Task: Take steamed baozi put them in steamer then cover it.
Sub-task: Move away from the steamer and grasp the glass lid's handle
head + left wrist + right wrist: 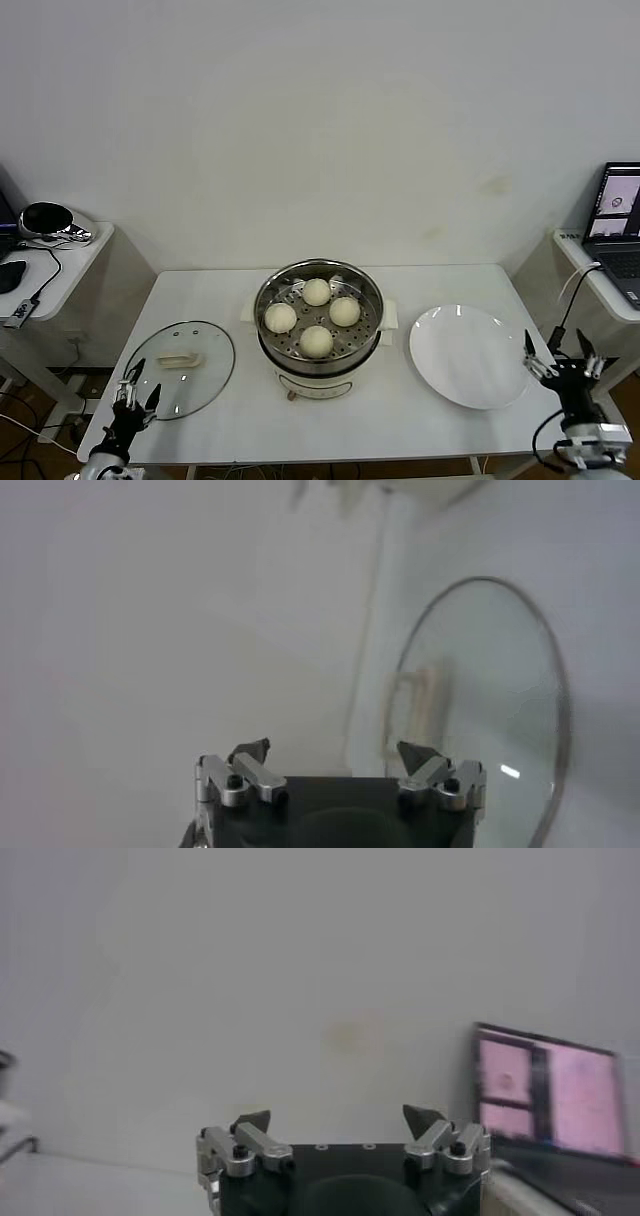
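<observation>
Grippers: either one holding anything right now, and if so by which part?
Nothing is held. The left gripper is open at the near edge of the cover, not gripping it. The right gripper is open beside the plate.

White table (225,300) — steamer (319,330), cover (181,368), plate (468,356)

Both grippers share one build. The left gripper (334,752) has a black block body; at its 10 and 2 o'clock corners sit silver metal brackets, each with a black screw, carrying short dark pointed fingers (416,753). The right gripper (338,1118) looks identical, with two small holes along its top edge. A black cable (545,428) loops beside the right wrist.
</observation>
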Tool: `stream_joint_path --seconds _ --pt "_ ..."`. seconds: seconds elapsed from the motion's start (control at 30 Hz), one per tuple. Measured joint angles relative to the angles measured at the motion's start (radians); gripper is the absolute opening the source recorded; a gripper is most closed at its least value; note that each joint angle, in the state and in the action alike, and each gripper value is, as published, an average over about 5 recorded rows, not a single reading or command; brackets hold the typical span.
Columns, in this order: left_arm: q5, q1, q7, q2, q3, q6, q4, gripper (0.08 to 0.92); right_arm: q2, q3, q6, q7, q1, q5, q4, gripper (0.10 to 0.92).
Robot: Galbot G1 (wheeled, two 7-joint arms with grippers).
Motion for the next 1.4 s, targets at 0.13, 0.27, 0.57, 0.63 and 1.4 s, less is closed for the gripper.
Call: stream_joint_path --seconds 0.13,0.27,0.57,0.63,1.4 --pt "0.042 -0.061 0.004 0.015 0.025 -0.005 0.047 0.823 0.018 0.022 0.004 0.004 -0.028 0.0 0.006 0.823" --pt "0.074 -0.126 0.008 0.027 0.05 -0.008 0.1 0.823 0.032 0.034 0.002 0.008 -0.05 0.007 0.016 0.823" --pt "0.114 -0.266 0.014 0.034 0.106 -0.014 0.234 0.823 0.05 0.055 0.001 0.01 -0.076 0.012 0.026 0.823" --pt "0.118 -0.292 0.013 0.035 0.115 -0.017 0.261 0.823 0.052 0.059 0.002 0.011 -0.079 0.012 0.026 0.823" --pt "0.128 -0.408 0.027 0.042 0.153 -0.05 0.389 0.342 0.074 0.057 0.009 0.009 -0.092 -0.001 0.02 0.823"
